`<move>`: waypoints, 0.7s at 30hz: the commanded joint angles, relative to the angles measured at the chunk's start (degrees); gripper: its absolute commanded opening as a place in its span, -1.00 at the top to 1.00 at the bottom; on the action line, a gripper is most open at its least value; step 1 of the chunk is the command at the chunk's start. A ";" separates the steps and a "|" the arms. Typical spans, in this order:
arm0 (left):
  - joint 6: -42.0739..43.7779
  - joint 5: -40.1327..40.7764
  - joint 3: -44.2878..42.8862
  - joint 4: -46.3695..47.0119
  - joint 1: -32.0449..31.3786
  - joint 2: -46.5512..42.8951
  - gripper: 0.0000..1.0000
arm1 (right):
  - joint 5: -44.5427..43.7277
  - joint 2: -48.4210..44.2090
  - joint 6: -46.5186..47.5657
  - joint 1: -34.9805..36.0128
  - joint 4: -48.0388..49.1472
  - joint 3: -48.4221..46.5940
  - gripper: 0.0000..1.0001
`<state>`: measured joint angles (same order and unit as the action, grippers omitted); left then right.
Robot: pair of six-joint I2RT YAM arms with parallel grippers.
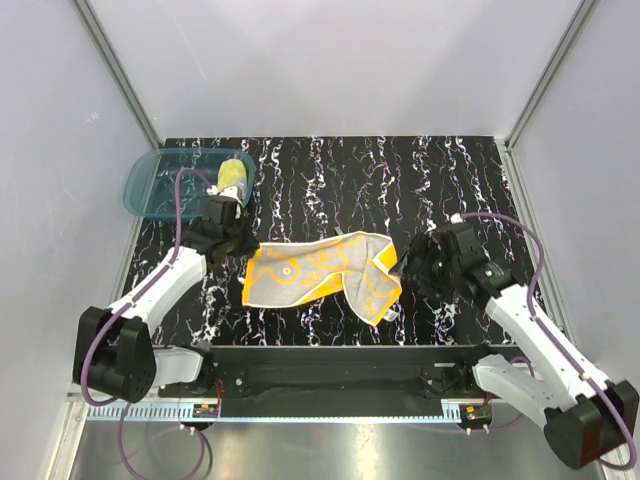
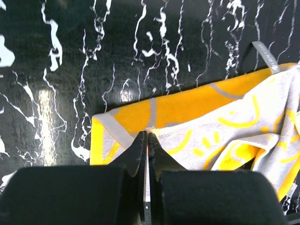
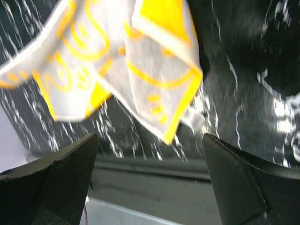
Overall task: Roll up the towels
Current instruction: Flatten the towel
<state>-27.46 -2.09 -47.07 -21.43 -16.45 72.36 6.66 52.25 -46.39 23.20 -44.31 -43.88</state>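
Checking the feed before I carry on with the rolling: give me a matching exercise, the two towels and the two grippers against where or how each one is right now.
Things:
1. orange towel
2. yellow towel
3. left gripper
4. right gripper

Places and states:
A. open, just off the orange towel's right end
B. in the basin at the far left
C. shut, tips at the orange towel's left edge
D. lying on the table, right end folded over

Pairs: 1-D, 2-B, 3-C, 4-A
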 commanded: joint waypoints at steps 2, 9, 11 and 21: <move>1.36 1.30 -3.29 1.13 0.19 0.68 1.00 | -9.91 9.95 -3.01 -0.09 9.94 -4.89 -0.98; 1.54 -0.28 -2.50 2.79 0.19 1.47 1.00 | -11.22 39.13 5.60 0.18 12.41 -18.08 -0.19; 1.45 -0.98 -1.98 3.49 0.19 1.47 1.00 | -12.45 40.99 6.22 0.44 12.85 -20.10 -0.16; 1.10 -3.45 1.10 7.10 0.19 1.38 1.00 | -14.04 50.66 7.98 2.02 9.69 -29.68 -0.27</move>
<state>-26.85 -3.70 -46.46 -18.26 -16.45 73.78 -4.95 100.95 -39.72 23.73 -33.23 -70.28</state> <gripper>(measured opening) 0.012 0.631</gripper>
